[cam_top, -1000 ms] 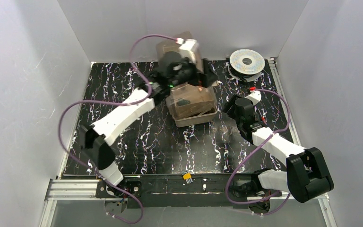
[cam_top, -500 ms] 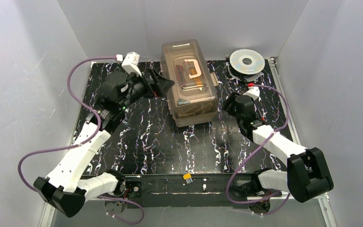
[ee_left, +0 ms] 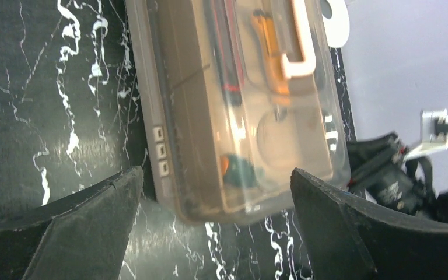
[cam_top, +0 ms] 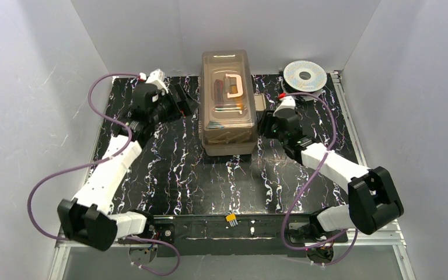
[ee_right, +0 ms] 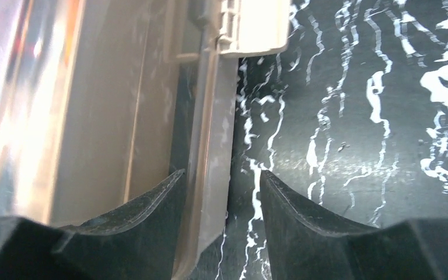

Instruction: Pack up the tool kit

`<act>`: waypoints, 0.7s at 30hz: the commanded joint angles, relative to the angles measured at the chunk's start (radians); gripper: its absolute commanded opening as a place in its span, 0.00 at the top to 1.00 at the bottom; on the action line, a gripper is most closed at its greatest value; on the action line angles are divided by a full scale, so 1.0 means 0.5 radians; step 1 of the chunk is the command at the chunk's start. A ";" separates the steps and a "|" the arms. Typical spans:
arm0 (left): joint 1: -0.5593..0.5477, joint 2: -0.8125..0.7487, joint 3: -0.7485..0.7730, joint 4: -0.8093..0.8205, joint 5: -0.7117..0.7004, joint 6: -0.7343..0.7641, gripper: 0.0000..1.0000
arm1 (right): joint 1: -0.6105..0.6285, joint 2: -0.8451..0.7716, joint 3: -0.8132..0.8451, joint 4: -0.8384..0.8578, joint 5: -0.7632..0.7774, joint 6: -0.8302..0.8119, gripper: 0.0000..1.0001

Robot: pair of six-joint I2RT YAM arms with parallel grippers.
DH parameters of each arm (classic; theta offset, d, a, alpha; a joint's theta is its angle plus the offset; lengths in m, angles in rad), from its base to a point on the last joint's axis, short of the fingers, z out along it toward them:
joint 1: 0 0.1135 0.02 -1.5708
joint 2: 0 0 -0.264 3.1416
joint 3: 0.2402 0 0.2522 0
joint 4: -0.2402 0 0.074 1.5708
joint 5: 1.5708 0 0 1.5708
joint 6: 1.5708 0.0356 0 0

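We see two white-and-black robot arms flanking a tan toolbox on a black marbled worktop. The toolbox is shut under its smoky translucent lid. A beige handle lies flat on top, and tools show dimly inside.

The left arm stretches from its base diagonally away, its wrist bent so that the left pincer points sideways at the box. This pincer is released, its fingers spread wide. The toolbox lies just ahead of it. From the wrist camera, the box's near end is framed between the two fingertips. We see no contact.

The right arm folds at a raised elbow and reaches diagonally inward, low over the worktop. The right pincer is parted, not clenched. Its fingers straddle the toolbox's thin bottom rim, one on the box-wall side, the other over the worktop with a dark gap between it and the rim.

A silver wire spool sits beyond the right pincer, apart from the box.
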 commanded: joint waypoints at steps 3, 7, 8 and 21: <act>0.082 0.346 0.364 0.014 0.081 0.127 0.02 | 0.344 0.131 0.119 0.127 0.008 -0.201 0.42; 0.083 0.611 0.600 -0.105 0.065 0.282 0.02 | 0.226 0.089 0.117 0.122 -0.049 -0.089 0.41; 0.084 0.678 0.653 -0.132 0.079 0.297 0.02 | 0.161 0.069 0.110 0.121 -0.127 -0.036 0.41; 0.085 1.008 0.717 0.293 0.511 0.262 0.02 | -0.594 0.579 0.306 0.176 -0.827 0.518 0.64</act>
